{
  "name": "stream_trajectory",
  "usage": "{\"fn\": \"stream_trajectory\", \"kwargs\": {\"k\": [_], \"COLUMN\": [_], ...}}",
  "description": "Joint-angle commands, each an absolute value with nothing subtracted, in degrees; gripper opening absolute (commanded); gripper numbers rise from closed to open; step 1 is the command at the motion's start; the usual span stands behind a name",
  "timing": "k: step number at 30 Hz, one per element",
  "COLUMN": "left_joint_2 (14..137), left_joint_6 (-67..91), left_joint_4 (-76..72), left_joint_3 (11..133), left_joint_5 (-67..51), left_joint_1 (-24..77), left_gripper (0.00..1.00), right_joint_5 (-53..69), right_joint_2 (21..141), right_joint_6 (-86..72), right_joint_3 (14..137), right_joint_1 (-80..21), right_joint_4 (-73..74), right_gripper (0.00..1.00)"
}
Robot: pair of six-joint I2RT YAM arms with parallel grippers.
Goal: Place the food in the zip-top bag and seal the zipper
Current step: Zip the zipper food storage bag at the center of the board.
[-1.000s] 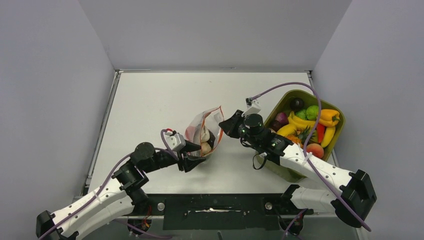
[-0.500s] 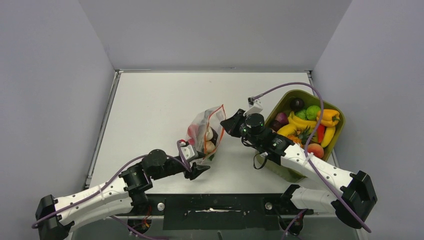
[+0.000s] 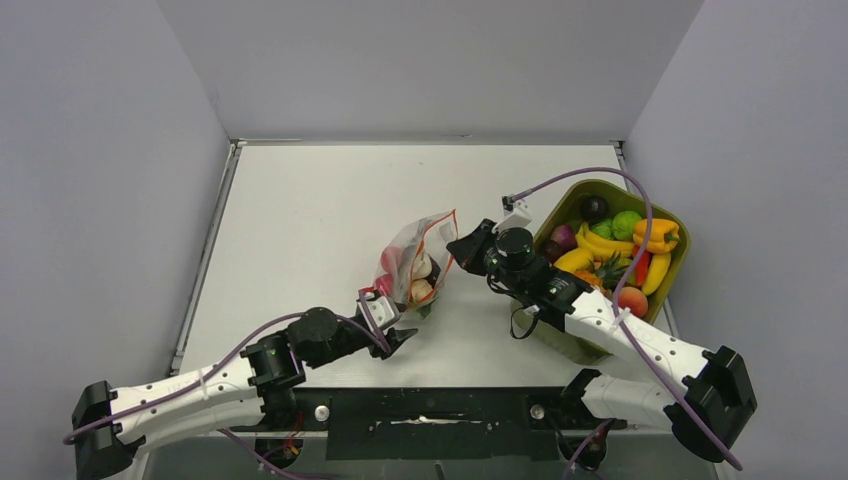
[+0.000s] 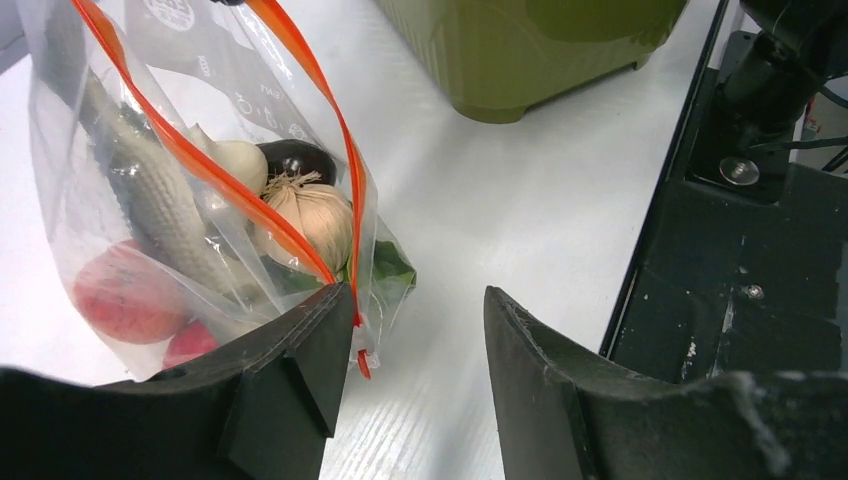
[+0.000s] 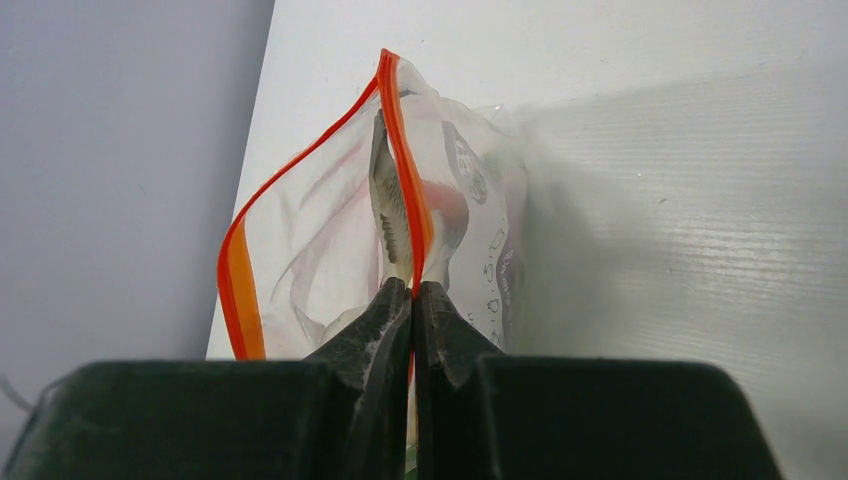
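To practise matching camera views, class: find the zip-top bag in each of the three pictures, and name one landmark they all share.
Top external: zip-top bag in the middle of the table.
Left wrist: bag at upper left, food visible inside.
Right wrist: bag at centre, its edge pinched by the right gripper.
Shared landmark: the orange-red zipper along its mouth.

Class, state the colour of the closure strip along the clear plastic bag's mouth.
Orange-red strip, clearest in right wrist view.
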State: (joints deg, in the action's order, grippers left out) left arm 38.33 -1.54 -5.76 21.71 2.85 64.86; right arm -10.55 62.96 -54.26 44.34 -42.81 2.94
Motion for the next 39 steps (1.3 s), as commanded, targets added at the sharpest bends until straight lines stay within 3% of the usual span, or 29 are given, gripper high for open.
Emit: {"fn": "stream_trajectory", "kwargs": {"k": [1,13,23,32,36,39], "left_joint_2": [35.69,31.04,36.24,33.89,32.73,32.31], "left_joint_6": [-3.57,-3.78,-3.47,-4.34,-4.52,-4.78], "left_joint_4": [-8.56,-8.87,-13.44,-16.14,-16.52,-16.48], "left_joint_3": [22.13,19.77,17.29,16.05,15.60,15.58], "left_joint_5": [6.11,5.81,3.16,4.44,5.28,5.95], "left_joint_1": [65.48,65.56,65.57,65.57,65.52,65.56], "left_gripper": [0.50,0.50,0.45,0.10,0.00,0.00], "right_joint_5": [-11.90,-11.76,-11.45,-10.99,-10.03,-9.67], "right_joint_2": [60.82,60.52,60.43,60.30,60.85,61.17], "right_joint_6": [-54.00,-53.48,-54.03,-54.48,-54.93,-54.87], "right_joint_3": [44.82,45.00,44.75,44.18,44.01,43.97], "right_joint_1": [-42.36,-42.18,-42.17,-42.16,-42.19,-42.20], "right_joint_4": [-1.32,-1.21,-1.24,-1.05,-1.31,-1.31], "right_gripper": [0.00,0.00,0.00,0.00,0.00,0.00]}}
